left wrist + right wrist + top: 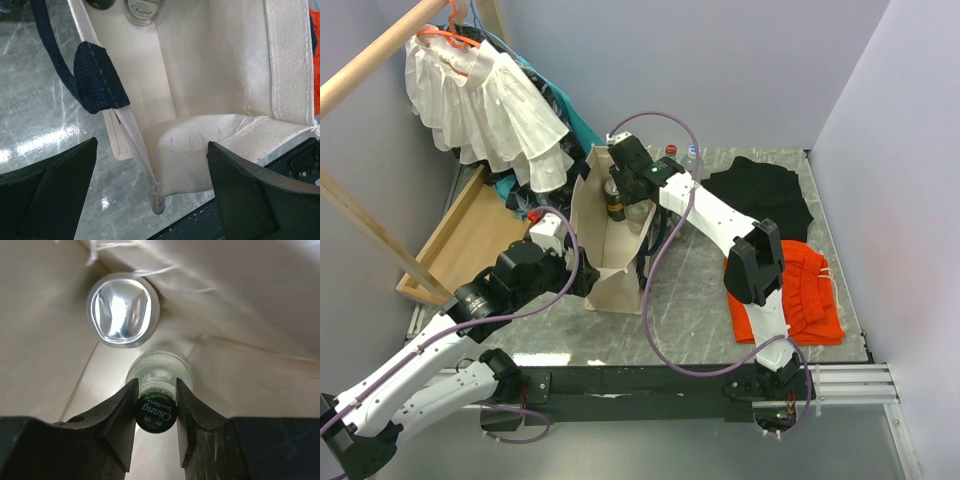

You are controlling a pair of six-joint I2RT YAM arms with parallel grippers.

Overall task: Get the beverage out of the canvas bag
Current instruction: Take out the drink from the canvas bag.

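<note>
The cream canvas bag (pixel 610 262) with navy straps (pixel 95 75) stands open at the table's middle. My right gripper (pixel 623 192) reaches down into its far end. In the right wrist view the right gripper (pixel 155 383) is shut on the neck of a clear glass bottle with a green Chang soda water cap (pixel 155 413), upright inside the bag. A silver-topped can (pixel 123 310) stands just behind it. My left gripper (pixel 587 279) is open at the bag's near left side; in the left wrist view it (pixel 152 145) straddles a bag corner (pixel 200 150) without touching. The can and the bottle show inside.
Two more bottles (pixel 680 154) stand behind the bag. A black garment (pixel 760 195) and an orange garment (pixel 795 290) lie to the right. A white ruffled garment (pixel 485 110) hangs at back left above a wooden tray (pixel 470 240). Walls close the back and right.
</note>
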